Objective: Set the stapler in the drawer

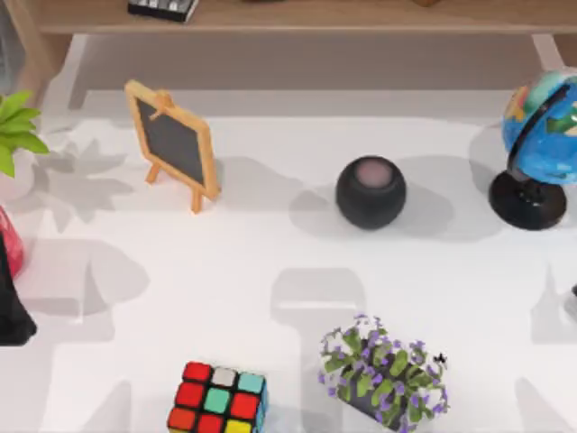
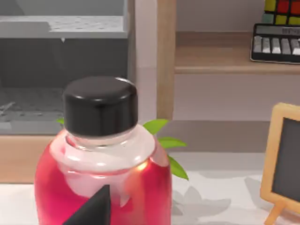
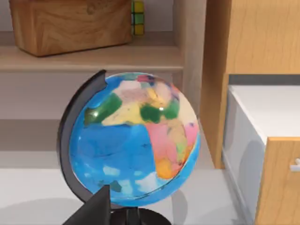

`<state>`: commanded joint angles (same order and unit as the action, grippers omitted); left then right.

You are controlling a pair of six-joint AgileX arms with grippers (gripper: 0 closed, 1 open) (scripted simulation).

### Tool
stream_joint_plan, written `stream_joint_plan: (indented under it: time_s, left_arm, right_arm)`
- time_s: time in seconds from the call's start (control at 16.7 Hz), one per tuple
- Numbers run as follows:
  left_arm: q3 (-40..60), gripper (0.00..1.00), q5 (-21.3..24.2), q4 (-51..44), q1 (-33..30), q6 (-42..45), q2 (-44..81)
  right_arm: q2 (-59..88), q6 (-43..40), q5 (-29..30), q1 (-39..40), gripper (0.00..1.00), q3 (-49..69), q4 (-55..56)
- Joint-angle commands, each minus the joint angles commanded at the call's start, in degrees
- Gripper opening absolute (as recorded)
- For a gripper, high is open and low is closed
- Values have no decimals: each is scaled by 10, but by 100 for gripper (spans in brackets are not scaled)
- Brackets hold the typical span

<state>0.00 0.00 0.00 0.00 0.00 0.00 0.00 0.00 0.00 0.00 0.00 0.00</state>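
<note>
The stapler is out of view. In the right wrist view, a wooden drawer front [image 3: 283, 183] with a pale handle sits before the open drawer's white inside, beside the globe [image 3: 133, 152]. My left gripper [image 1: 11, 311] is a dark shape at the table's left edge, close in front of a red bottle with a black cap [image 2: 101, 154]. At the table's right edge, my right gripper [image 1: 573, 290] sits just in front of the globe [image 1: 541, 135].
On the table stand a small chalkboard easel [image 1: 173, 142], a dark round speaker [image 1: 370, 191], a colour cube [image 1: 218, 399], a purple-flowered plant [image 1: 383, 372] and a leafy plant [image 1: 13, 126]. A shelf [image 1: 297, 16] runs along the back. A grey-lined compartment [image 2: 61, 70] lies beyond the bottle.
</note>
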Motion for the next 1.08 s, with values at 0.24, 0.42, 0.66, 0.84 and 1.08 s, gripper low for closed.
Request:
stream_joint_plan:
  time_s: [0.24, 0.42, 0.66, 0.84, 1.08]
  left_arm:
    - [0, 100, 0, 0, 0, 0, 0]
    - [0, 100, 0, 0, 0, 0, 0]
    - [0, 100, 0, 0, 0, 0, 0]
    - [0, 100, 0, 0, 0, 0, 0]
    - [0, 100, 0, 0, 0, 0, 0]
  right_arm:
    - [19, -7, 0, 0, 100, 16, -14]
    - [91, -34, 0, -1, 100, 72, -64]
    - [272, -89, 0, -3, 100, 188, -166]
    - [448, -136, -1, -5, 100, 288, -255]
    - [672, -198, -1, -7, 100, 420, -371]
